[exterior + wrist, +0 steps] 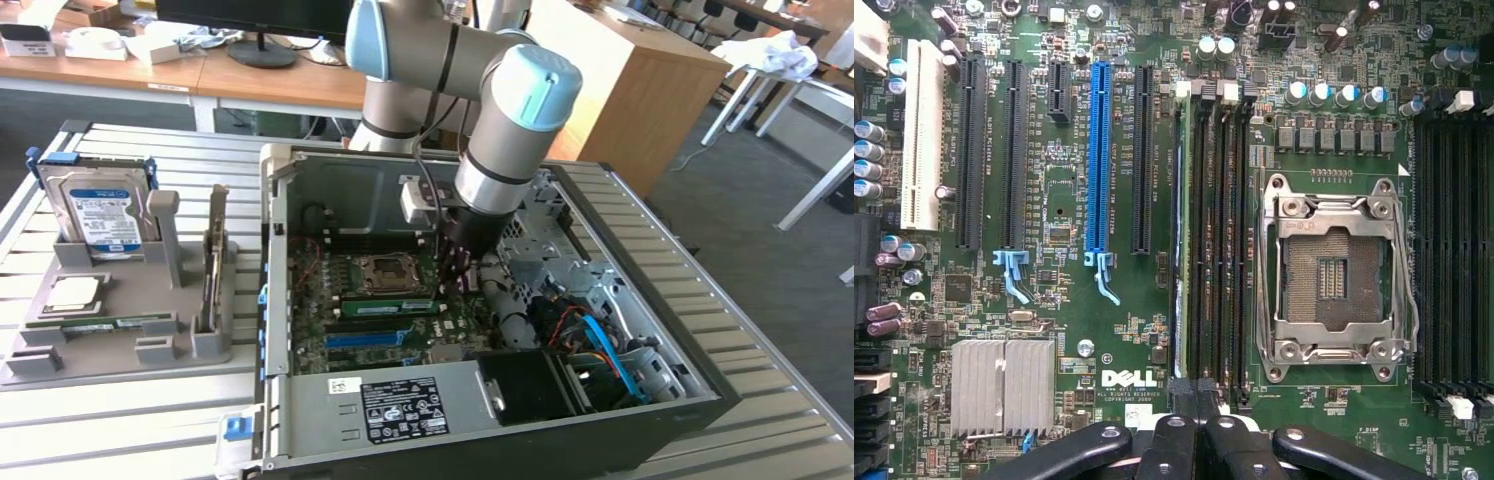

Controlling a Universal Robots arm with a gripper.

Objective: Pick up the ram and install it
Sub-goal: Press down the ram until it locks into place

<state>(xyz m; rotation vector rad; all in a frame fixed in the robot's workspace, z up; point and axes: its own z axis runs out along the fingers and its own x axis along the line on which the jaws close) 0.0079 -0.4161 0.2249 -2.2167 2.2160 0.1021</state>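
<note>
Place: a robotics lab or test workshop set in an office-like room.
Work surface: a counter (120, 420) of ribbed metal slats, the sort used for rigs.
Robot: a grey and light-blue industrial arm (514, 120) reaches down into an open computer case (667, 330).
Parts: a grey holder (134, 350) carries a hard drive (104, 215) and other computer parts.
Board: a green motherboard (1054, 300) with slots and an empty processor socket (1334, 275).
Background: wooden desks (200, 65), a monitor stand (260, 50), grey carpet (747, 200); what may be chairs stand far back.
</note>
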